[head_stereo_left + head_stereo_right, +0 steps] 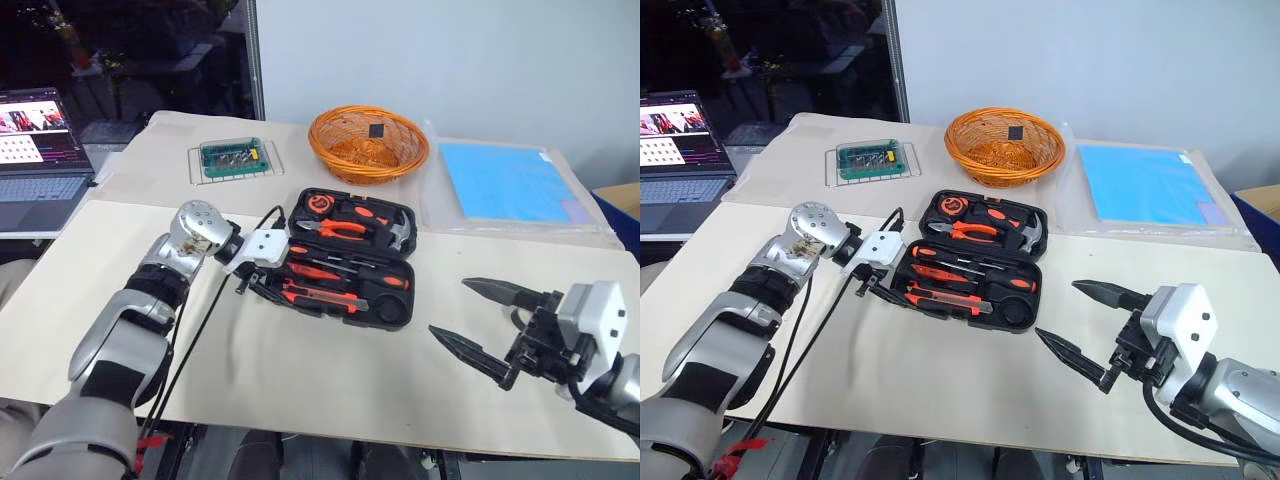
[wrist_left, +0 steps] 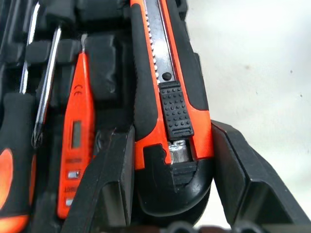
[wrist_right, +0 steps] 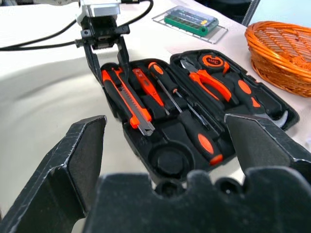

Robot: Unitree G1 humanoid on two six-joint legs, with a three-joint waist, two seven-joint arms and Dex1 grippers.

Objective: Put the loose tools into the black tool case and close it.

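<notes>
My left jaws (image 3: 108,62) clamp the orange-and-black utility knife (image 3: 127,103) over the open black moulded tool case (image 3: 163,162), right jaws (image 1: 478,322) apart; released crooked, it could sit proud and block the lid.

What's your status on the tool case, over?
Left gripper fingers straddle the utility knife, seated in the open tool case. Right gripper open, clear of case. Lid not closed; left gripper blocking it.

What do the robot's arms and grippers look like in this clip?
Both arms have silver-grey metallic shells with black joint sections. The left arm has a round silver wrist, with black cables trailing beside it. Each wrist carries a white boxy block. The left gripper and right gripper have two black, tapering, pointed fingers with ridged inner faces.
</notes>
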